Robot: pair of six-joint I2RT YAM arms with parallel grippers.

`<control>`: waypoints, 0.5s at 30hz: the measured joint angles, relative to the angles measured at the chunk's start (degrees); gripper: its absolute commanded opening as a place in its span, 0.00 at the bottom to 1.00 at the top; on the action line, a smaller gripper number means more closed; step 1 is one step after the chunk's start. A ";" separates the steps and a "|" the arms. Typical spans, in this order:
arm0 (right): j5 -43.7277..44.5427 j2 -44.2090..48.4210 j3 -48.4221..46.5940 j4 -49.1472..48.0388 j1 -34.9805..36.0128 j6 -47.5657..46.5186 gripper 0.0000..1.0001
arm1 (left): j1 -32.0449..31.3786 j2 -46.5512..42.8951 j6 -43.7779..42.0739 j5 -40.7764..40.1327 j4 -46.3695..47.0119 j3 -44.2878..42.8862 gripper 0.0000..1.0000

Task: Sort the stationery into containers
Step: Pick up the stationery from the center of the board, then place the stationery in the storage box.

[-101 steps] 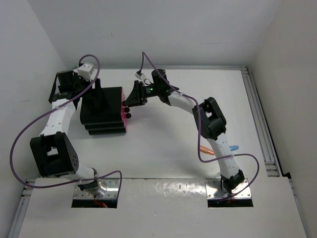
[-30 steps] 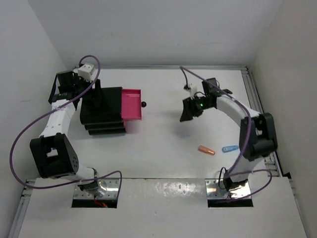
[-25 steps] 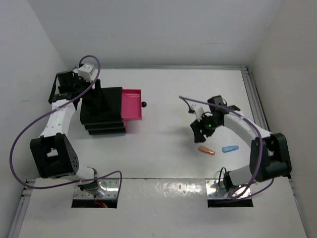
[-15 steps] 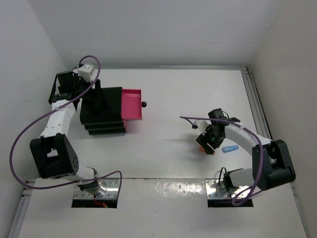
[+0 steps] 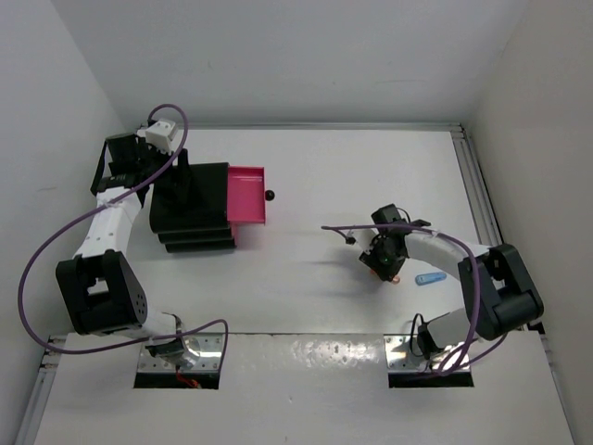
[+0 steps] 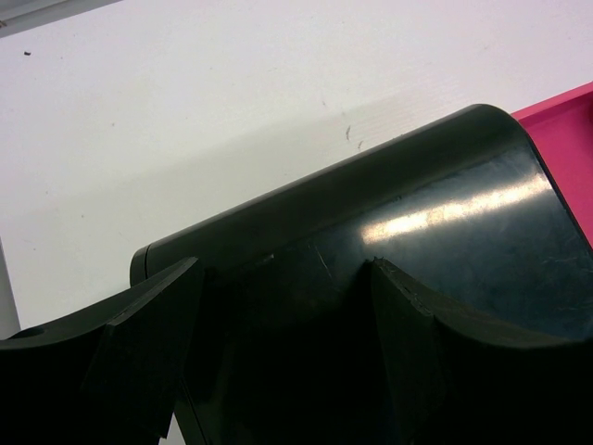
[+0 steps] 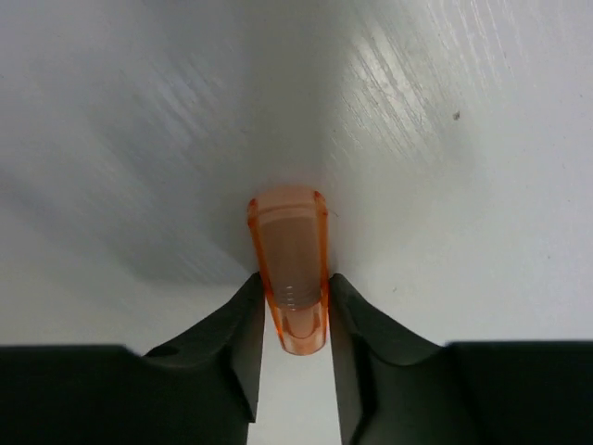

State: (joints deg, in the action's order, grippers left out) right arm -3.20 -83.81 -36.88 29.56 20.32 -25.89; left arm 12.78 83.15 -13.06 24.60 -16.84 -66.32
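My right gripper (image 5: 384,263) is low on the table at the right, shut on a stubby orange highlighter (image 7: 289,239) that pokes out between its fingers (image 7: 248,315). Only a sliver of it shows in the top view (image 5: 394,276). A light-blue highlighter (image 5: 429,277) lies just right of it. The black stepped box (image 5: 190,221) stands at the far left with its top pink drawer (image 5: 246,195) pulled out and its black knob (image 5: 269,196) toward the middle. My left gripper (image 5: 182,174) sits open on top of the box (image 6: 445,213), fingers spread.
White walls close the table at the back, left and right. A metal rail (image 5: 482,213) runs along the right edge. The pink drawer edge (image 6: 567,120) shows in the left wrist view. The right arm's cable (image 5: 347,229) loops over the table.
My right gripper left the drawer after it was pulled open, swung right and down to the orange highlighter and closed on it. The left arm has not moved.
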 measured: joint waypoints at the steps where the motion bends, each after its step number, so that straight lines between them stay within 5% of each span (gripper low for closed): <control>1: -0.11 -0.07 -0.02 -0.09 0.24 -0.09 0.23 | 0.00 -0.04 0.00 0.00 0.04 0.11 0.78; 9: -4.92 -3.37 -9.92 2.75 0.46 -5.73 0.02 | 0.00 -0.09 -0.04 0.02 0.04 0.11 0.78; 15: -12.92 -15.96 -46.49 6.32 1.60 -6.29 0.00 | 0.00 0.04 -0.02 0.09 0.04 0.02 0.78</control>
State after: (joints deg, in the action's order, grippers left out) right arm -16.12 -99.77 -83.37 35.88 21.91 -32.18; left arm 12.78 83.20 -13.08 24.69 -16.80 -66.30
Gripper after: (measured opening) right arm 0.254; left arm 0.784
